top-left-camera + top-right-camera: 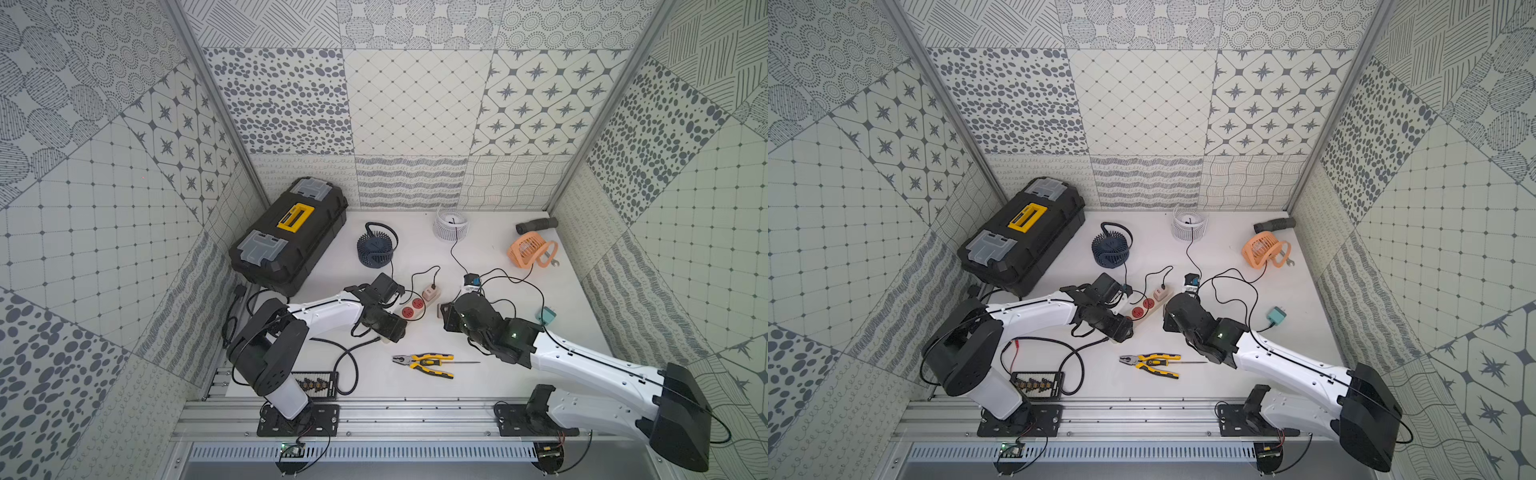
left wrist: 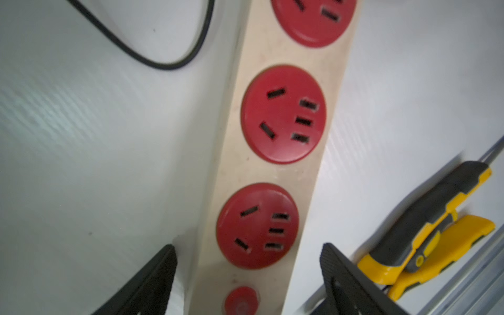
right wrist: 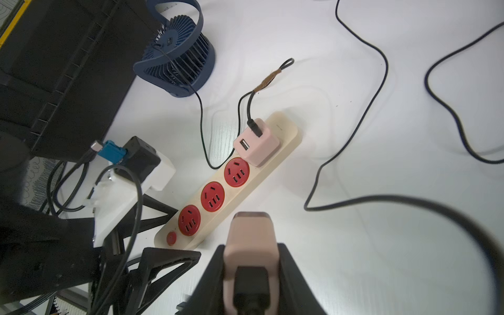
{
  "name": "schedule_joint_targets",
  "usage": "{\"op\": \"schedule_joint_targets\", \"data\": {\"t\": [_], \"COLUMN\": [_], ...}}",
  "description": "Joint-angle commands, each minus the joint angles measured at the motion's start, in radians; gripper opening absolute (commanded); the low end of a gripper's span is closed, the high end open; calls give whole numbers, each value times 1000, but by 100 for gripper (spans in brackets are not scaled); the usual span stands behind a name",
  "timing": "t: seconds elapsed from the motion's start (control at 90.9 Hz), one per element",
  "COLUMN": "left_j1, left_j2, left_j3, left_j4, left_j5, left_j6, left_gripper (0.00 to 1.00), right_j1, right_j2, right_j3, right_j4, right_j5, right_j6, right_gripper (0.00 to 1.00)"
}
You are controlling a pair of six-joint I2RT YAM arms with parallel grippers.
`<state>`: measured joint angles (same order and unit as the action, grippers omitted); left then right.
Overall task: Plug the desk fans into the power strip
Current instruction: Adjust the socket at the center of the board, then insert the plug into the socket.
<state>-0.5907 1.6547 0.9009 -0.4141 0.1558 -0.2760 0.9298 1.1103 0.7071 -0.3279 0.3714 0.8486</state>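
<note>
Right tool [image 3: 251, 246] pinches a pink plug adapter [image 3: 251, 231]. The power strip [image 3: 224, 184] lies on the table [image 3: 354, 163] just ahead of it, 3 red sockets [image 3: 212, 196] free. Left tool [image 2: 248, 249] stands spread astride the end with the red button [image 2: 241, 301], the strip's long axis running straight away from it. The right arm looks better placed to plug.

The power strip [image 3: 286, 131] is coloured cream, its round sockets [image 2: 283, 114] red — the adapter [image 3: 257, 144] pale pink, the plug [image 3: 251, 245] a duller pink. A navy fan [image 3: 177, 54] and an orange fan [image 1: 527, 249] are seen. The toolbox [image 1: 286, 245] is black, its handle [image 1: 295, 216] yellow.
</note>
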Motion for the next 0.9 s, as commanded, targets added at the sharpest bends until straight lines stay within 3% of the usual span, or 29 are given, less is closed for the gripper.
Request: {"op": "schedule_joint_targets", "data": {"t": [0.0, 0.121, 0.374, 0.528, 0.704, 0.891], "left_j1": [13, 12, 3, -1, 0, 1], "left_j2": [-22, -48, -84, -47, -55, -57], "left_j3": [-15, -31, -93, -100, -129, -168], "left_j4": [-14, -12, 168, 230, 260, 298], "left_j5": [101, 190, 311, 317, 283, 280], "left_j6": [-42, -86, -236, -263, -252, -255], "left_gripper": [83, 78, 65, 53, 48, 42], "right_j1": [17, 35, 64, 71, 115, 141], "right_j2": [16, 35, 136, 192, 272, 354], "right_j3": [50, 57, 100, 133, 214, 309], "right_j4": [32, 32, 33, 27, -74, -191], "right_j5": [43, 79, 119, 115, 163, 184], "right_j6": [33, 81, 175, 221, 316, 426], "right_gripper": [19, 18, 14, 11, 0, 0]}}
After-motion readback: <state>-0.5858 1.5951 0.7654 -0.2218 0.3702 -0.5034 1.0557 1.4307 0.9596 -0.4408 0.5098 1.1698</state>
